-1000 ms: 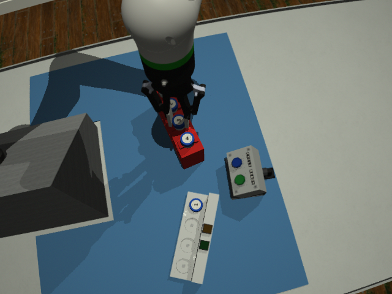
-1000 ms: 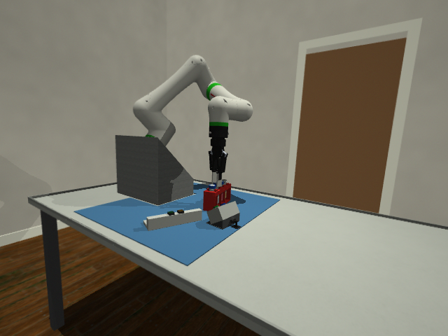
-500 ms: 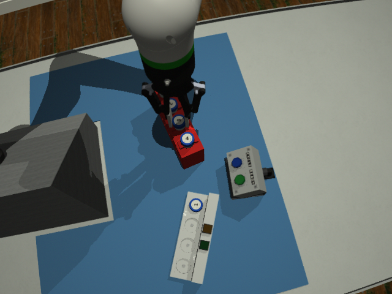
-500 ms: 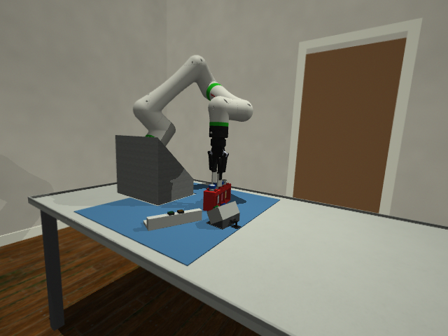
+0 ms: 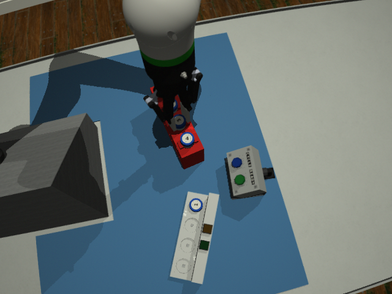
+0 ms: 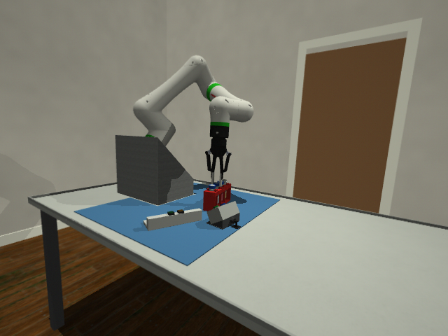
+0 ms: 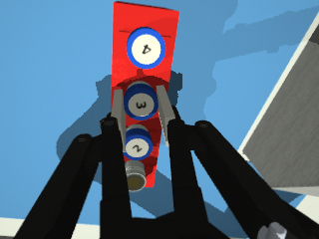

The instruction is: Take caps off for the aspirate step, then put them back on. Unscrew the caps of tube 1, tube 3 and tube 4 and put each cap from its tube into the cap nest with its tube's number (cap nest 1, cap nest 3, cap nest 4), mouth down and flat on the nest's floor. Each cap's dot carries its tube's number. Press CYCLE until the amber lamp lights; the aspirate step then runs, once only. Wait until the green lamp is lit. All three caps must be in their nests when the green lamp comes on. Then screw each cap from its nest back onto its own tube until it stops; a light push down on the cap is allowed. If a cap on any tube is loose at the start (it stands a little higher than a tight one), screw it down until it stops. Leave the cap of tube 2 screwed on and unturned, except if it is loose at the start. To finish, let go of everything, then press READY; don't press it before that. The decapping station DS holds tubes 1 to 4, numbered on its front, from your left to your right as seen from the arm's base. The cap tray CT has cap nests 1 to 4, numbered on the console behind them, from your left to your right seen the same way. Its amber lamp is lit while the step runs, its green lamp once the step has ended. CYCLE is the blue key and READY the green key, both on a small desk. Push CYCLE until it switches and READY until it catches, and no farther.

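toward the left edge of the table, on the blue mat: a grey wedge-shaped pedestal carrying the arm's base.

further right, mid-mat: the red decapping station, reaching toward the far edge. above it, pointing straight down, the gripper, closed partway onto the cap of tube 3, grey pads pressed against both sides of that blue cap. cap of tube 4 at the station's nearer end, apart from the fingers, number plainly readable. cap of tube 2 on the other side of the gripped one, seen between the black linkages in the wrist view. beyond that, tube 1 uncapped, its mouth bare.

nearer the front edge: the long grey cap tray, with cap 1 seated in the nest closest to the station, white dot up; other three nests showing only their ringed floors. amber lamp and green lamp on the console strip, both dark.

right of the station, toward the mat's right border: the small desk, tilted, with the blue cycle key and the green ready key side by side, both apart from the arm.
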You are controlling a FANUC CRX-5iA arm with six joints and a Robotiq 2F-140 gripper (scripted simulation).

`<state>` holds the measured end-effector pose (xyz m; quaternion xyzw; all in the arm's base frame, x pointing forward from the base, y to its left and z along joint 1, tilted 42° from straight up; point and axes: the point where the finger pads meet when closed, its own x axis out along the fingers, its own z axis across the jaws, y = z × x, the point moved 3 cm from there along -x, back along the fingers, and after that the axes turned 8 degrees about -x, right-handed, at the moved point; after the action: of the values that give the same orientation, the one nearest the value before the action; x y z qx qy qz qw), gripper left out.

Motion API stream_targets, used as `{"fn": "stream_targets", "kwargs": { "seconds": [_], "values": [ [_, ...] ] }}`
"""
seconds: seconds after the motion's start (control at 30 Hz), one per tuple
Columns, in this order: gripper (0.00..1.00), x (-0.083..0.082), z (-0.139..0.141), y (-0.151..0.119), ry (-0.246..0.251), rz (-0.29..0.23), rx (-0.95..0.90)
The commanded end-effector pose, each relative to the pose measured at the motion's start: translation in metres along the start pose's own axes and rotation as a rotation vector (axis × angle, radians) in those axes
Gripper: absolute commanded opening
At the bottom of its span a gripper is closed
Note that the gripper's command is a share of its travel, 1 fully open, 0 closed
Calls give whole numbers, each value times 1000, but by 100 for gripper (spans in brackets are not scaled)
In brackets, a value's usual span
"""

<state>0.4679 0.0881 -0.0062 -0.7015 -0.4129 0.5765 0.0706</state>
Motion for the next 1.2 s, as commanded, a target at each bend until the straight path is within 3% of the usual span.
{"fn": "stream_targets", "kwargs": {
  "seconds": [0.0, 0.33, 0.37, 0.7, 0.8, 0.9, 1.17],
  "values": [
    [0, 0, 1, 1, 17, -10, -278],
    [0, 0, 1, 1, 18, -10, -340],
    [35, 0, 1, 1, 18, -10, -340],
    [35, 0, 1, 1, 18, -10, -340],
    [35, 0, 1, 1, 18, -11, -257],
    [35, 0, 1, 1, 16, -13, -7],
    [35, 0, 1, 1, 14, -16, 326]
  ]
}}
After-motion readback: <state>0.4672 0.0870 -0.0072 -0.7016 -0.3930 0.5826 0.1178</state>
